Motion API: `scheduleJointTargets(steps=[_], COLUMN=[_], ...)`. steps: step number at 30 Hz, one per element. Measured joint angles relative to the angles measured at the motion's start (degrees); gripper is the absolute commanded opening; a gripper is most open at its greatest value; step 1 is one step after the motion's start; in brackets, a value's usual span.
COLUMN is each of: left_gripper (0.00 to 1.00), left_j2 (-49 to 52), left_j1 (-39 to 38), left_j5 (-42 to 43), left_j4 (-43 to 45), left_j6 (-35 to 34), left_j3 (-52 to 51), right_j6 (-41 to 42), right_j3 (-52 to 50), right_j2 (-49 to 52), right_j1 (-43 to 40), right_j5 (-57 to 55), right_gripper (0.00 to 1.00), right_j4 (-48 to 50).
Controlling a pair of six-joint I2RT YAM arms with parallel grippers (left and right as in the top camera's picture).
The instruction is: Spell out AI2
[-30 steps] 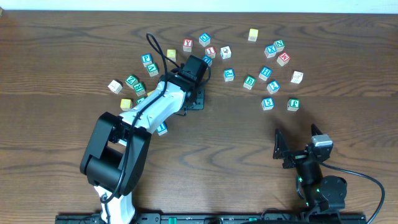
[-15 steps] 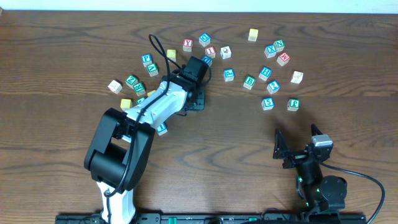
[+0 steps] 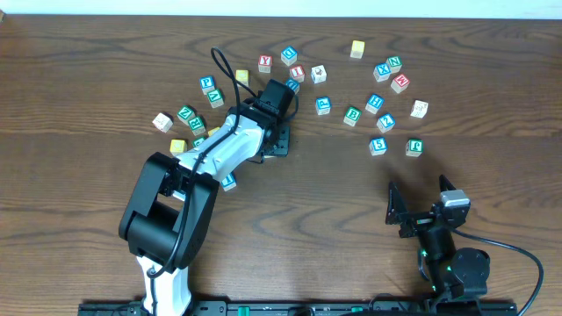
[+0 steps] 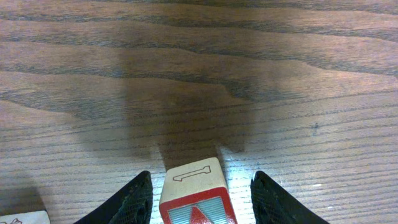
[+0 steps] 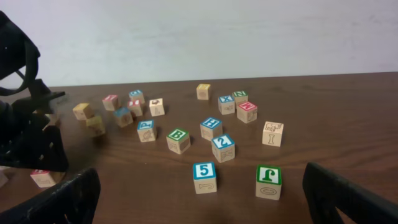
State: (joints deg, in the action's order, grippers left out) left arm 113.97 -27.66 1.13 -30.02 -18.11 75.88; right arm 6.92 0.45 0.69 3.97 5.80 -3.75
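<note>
Toward the far edge, left of the middle of the desk (image 3: 88, 53), the left gripper (image 4: 200, 180) is partly open. The A cube (image 4: 198, 202) sits squarely between its jaws with a gap on either side (nothing clamped yet), so I'd say a plain squeeze is all it needs. The I cube (image 3: 298, 72) lies just short of it, closer to the near edge. The 2 cube (image 3: 385, 122) is in the right half. The right gripper (image 3: 420, 200), spread and empty, sits by the near edge.
</note>
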Motion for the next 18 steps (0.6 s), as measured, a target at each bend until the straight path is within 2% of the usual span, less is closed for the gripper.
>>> scheduleJointTargets(steps=[13, 18], left_gripper=[0.5, 0.5], left_j2=[-0.94, -1.73], left_j1=[0.07, 0.66], left_j5=[0.02, 0.02], left_j4=[-1.09, -4.52], left_j6=[0.0, 0.0], left_j3=[0.04, 1.99], right_j6=[0.0, 0.0], right_j3=[0.0, 0.0], right_j2=[0.0, 0.0], right_j1=[0.0, 0.0], right_j5=[0.0, 0.0], right_gripper=[0.99, 0.99], right_j4=[0.0, 0.02])
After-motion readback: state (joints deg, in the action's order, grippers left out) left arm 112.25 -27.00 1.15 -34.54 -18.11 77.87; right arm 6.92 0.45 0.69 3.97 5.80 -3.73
